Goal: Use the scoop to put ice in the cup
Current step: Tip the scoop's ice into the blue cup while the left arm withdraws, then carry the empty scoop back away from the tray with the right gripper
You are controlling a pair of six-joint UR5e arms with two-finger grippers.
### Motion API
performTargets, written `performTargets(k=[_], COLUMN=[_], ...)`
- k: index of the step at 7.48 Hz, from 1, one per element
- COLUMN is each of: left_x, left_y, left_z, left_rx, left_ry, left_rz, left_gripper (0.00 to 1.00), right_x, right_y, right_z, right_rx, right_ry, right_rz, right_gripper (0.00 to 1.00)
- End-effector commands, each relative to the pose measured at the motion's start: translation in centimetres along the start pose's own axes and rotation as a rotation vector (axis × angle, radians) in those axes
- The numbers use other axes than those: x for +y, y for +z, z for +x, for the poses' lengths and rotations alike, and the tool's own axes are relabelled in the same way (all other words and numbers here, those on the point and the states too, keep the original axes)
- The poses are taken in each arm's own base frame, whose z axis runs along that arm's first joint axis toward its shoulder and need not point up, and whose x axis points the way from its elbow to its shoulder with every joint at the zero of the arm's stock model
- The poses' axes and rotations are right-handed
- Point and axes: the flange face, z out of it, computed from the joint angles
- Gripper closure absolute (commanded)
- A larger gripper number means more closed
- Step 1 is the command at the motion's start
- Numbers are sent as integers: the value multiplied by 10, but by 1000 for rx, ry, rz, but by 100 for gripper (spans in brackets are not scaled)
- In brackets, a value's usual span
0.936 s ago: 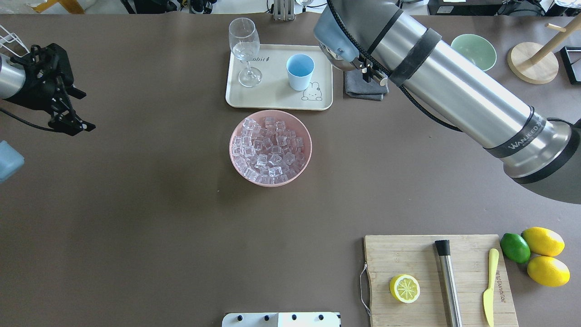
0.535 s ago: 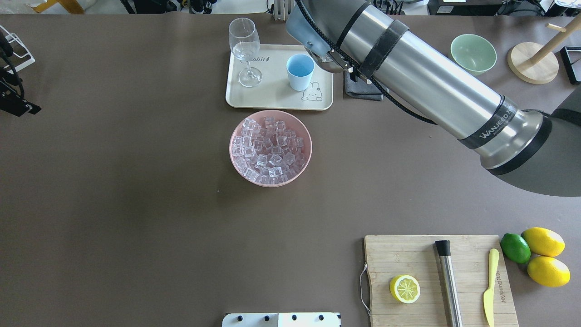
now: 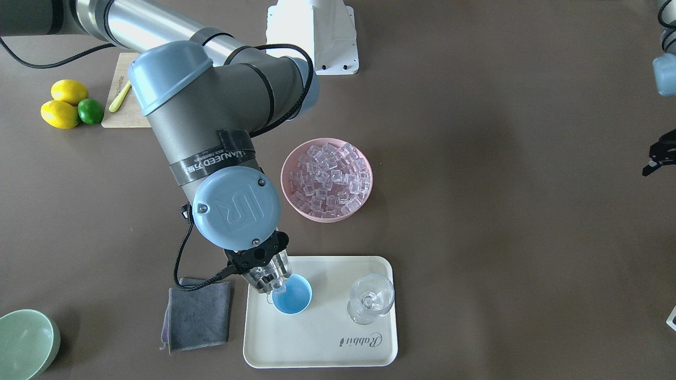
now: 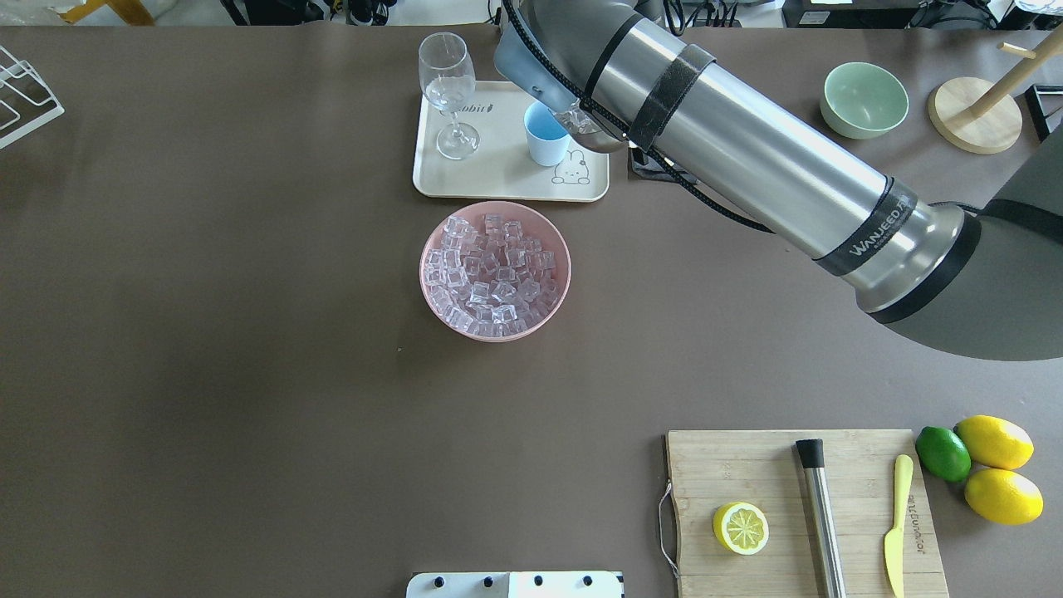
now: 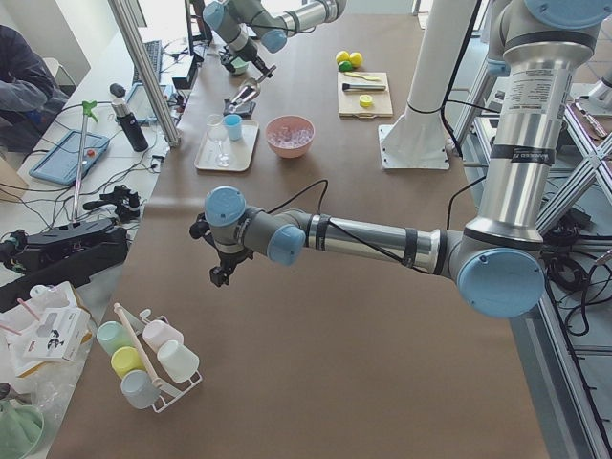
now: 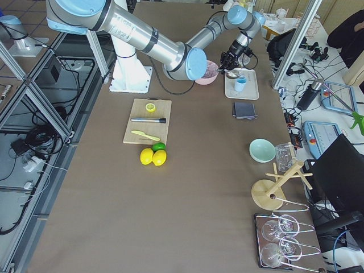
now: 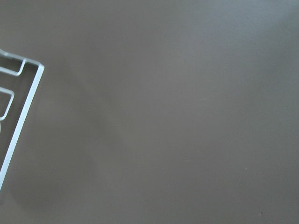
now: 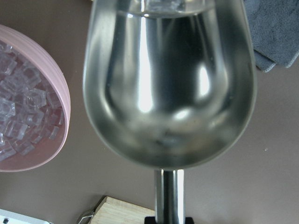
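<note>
The light-blue cup (image 3: pixel 294 302) stands on the cream tray (image 3: pixel 317 343), also in the overhead view (image 4: pixel 544 139). My right gripper (image 3: pixel 262 266) is shut on the handle of the steel scoop (image 3: pixel 270 278). The scoop is tilted down over the cup's rim, with ice cubes (image 3: pixel 279 288) at its mouth. In the right wrist view the scoop's bowl (image 8: pixel 168 84) fills the frame, with ice (image 8: pixel 161 4) at its far edge. More ice (image 4: pixel 494 270) fills the pink bowl (image 4: pixel 424 278). My left gripper (image 3: pixel 659 154) is far off at the table's end; I cannot tell whether it is open or shut.
A stemmed glass (image 4: pixel 448 83) stands on the tray to the cup's left. A grey cloth (image 3: pixel 196 314) lies beside the tray and a green bowl (image 4: pixel 864 98) beyond it. A cutting board (image 4: pixel 747 473) holds a lemon half, steel rod and knife.
My right arm has moved only slightly left, with the scoop still by the cup. My left arm has drawn back out of the overhead view's left edge.
</note>
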Motion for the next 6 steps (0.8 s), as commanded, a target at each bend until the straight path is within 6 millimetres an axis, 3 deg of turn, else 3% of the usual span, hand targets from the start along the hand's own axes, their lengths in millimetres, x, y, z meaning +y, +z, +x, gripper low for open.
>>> performTargets(k=[1, 2, 3, 5, 6], left_x=[55, 72, 88, 91, 91], left_y=[-25, -27, -22, -21, -20], left_z=[-64, -73, -73, -74, -74], left_rx=[104, 106, 104, 96, 91], left_ry=[-417, -692, -733, -759, -812], left_rz=[-35, -68, -71, -76, -82], left_gripper=[1, 1, 1, 1, 1], right_x=[3, 4, 6, 22, 39], right_y=[0, 0, 0, -7, -14], right_z=[0, 0, 0, 8, 45], right_rx=[7, 13, 16, 51, 56], right_ry=[-22, -28, -41, -62, -35], right_rz=[-59, -69, -70, -27, 16], right_gripper=[100, 100, 100, 100, 100])
